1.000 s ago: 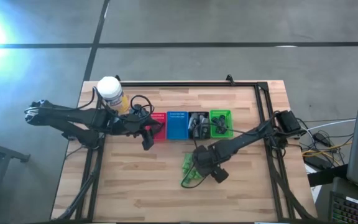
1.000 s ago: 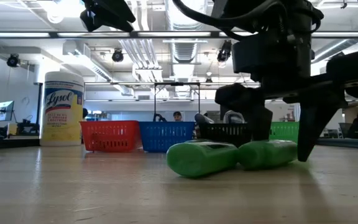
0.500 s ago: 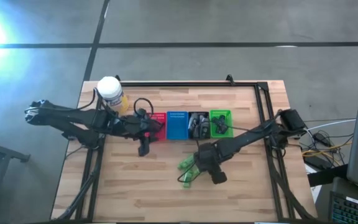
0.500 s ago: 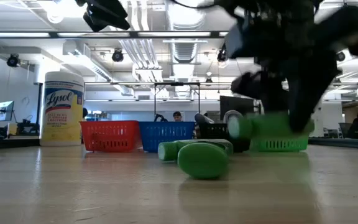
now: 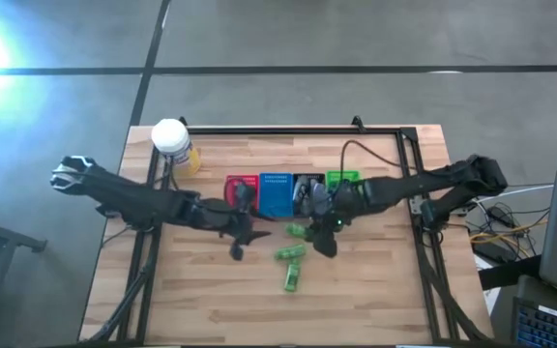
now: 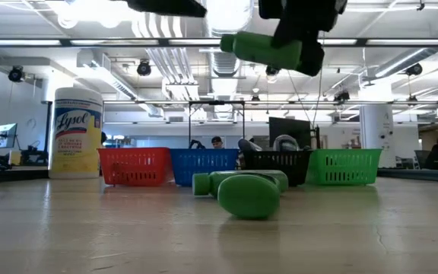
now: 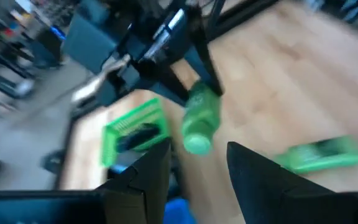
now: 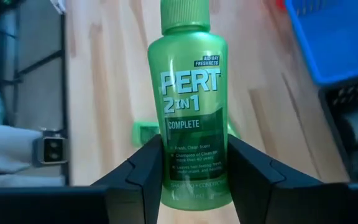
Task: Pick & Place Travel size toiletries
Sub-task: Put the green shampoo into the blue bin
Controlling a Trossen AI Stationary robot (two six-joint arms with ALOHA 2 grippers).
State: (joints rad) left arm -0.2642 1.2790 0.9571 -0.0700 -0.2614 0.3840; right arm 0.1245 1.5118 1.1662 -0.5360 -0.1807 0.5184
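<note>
Right wrist view shows my right claw (image 8: 194,165) closed on the green Pert bottle (image 8: 193,106), lifted above the table near the green basket (image 5: 342,180). To do this well, I think I must hold it steady in the air for my left claw to take. My left claw (image 7: 197,168) stands open above the table, near the two green bottles (image 5: 291,266) lying there.

Open-plan lab or workshop hall with an industrial look. Exposed ducts (image 6: 226,65) and long strip lights (image 6: 67,42) on the ceiling, monitors (image 6: 289,129) and desks far behind. Polished concrete floor (image 5: 307,34) marked with dark lines. Butcher-block wooden table (image 5: 375,290) in a black metal frame (image 5: 288,130), loose cables (image 5: 496,227) at right.
</note>
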